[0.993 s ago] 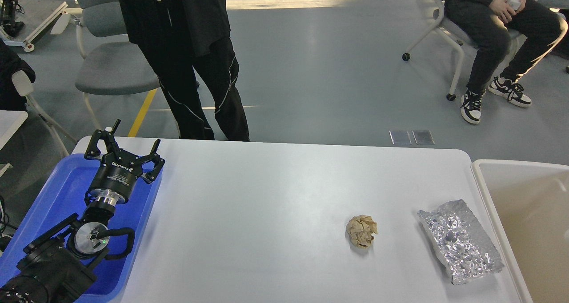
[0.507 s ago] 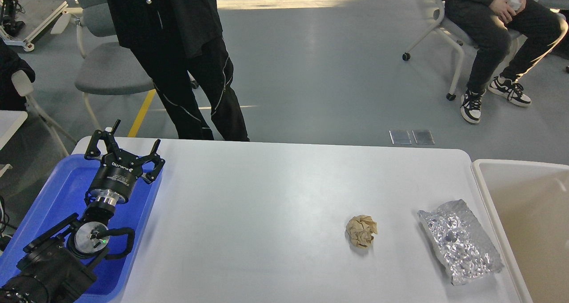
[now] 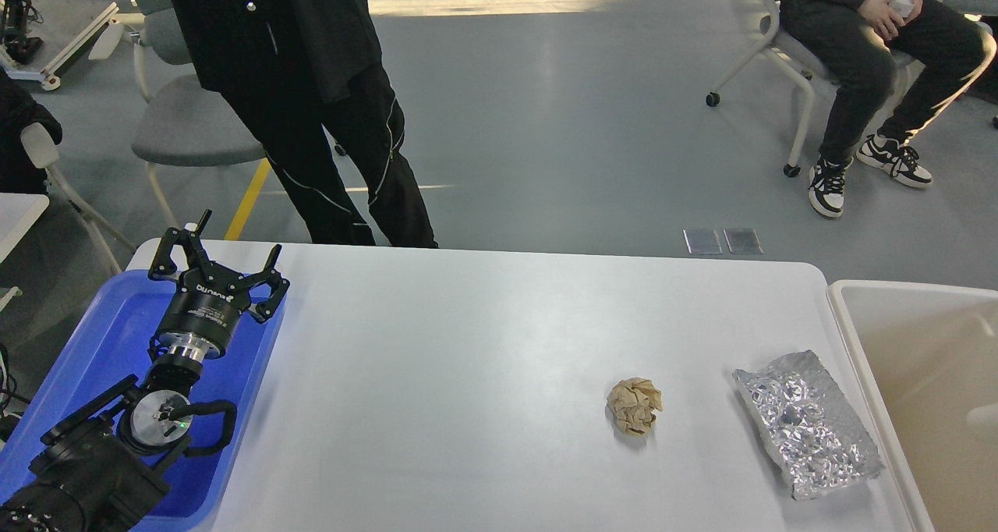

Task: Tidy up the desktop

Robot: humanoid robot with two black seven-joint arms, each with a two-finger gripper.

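The white desktop (image 3: pixel 483 345) fills the middle of the head view. A crumpled tan paper ball (image 3: pixel 634 406) lies on it right of centre. A crumpled silver foil sheet (image 3: pixel 807 423) lies near the right edge. My left gripper (image 3: pixel 234 239) is open and empty, held above the far corner of the blue tray (image 3: pixel 101 337) at the left. It is far from the paper ball and the foil. My right arm is out of view.
A cream-white bin (image 3: pixel 920 360) stands against the desktop's right edge. A person in black (image 3: pixel 312 95) stands just beyond the far edge. Grey chairs (image 3: pixel 195 118) stand behind; another person sits at the far right (image 3: pixel 881 40).
The standing person has shifted slightly to the left. My left arm and the things on the desktop have not moved.
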